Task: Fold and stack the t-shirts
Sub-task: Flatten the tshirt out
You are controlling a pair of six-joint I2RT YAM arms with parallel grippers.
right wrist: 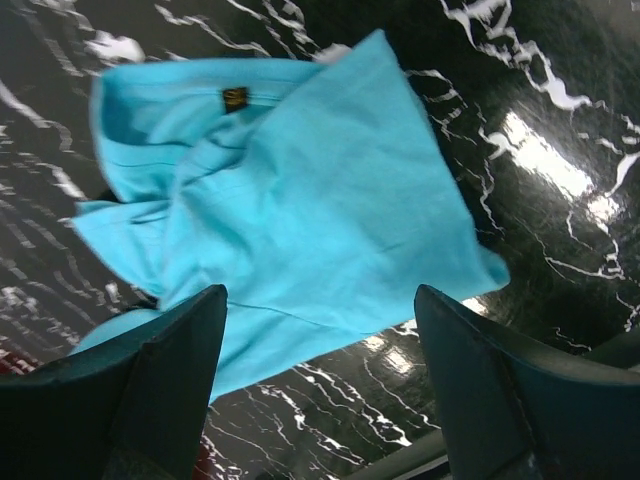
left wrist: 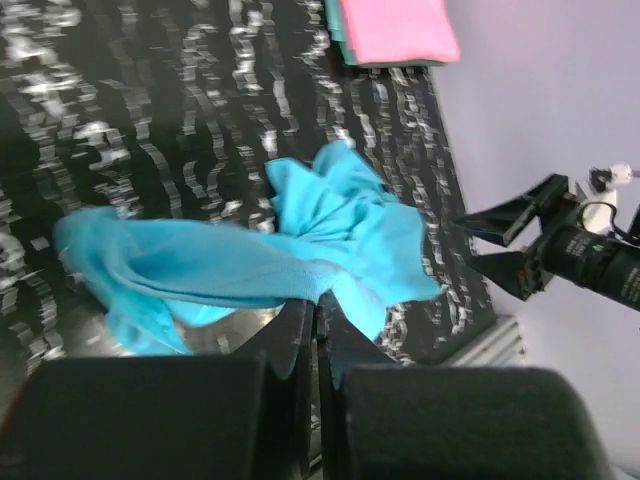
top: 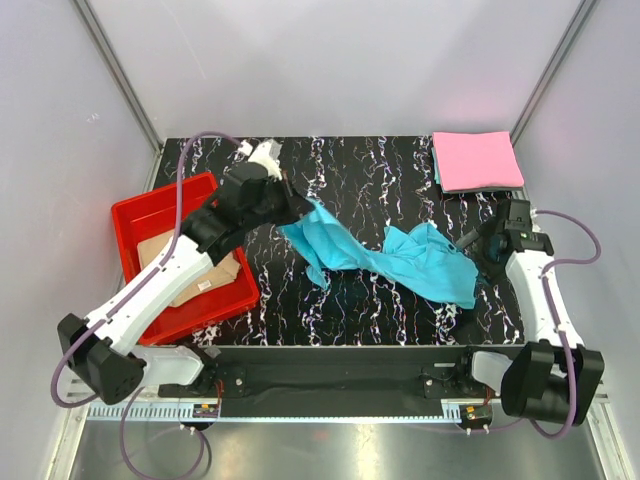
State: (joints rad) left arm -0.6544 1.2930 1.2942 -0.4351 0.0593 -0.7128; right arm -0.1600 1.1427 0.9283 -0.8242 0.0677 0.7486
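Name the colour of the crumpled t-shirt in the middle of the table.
Turquoise-blue. The t-shirt shows best in the right wrist view.

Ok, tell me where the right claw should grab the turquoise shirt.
Take the turquoise shirt at its free right-hand corner, from above: it lies flat and thin beneath the open right claw, while the left claw pinches the opposite end.

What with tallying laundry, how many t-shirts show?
2: crumpled turquoise cloth t-shirt mid-table; folded pink cloth t-shirt far-right. Teal edge beneath pink may be another.
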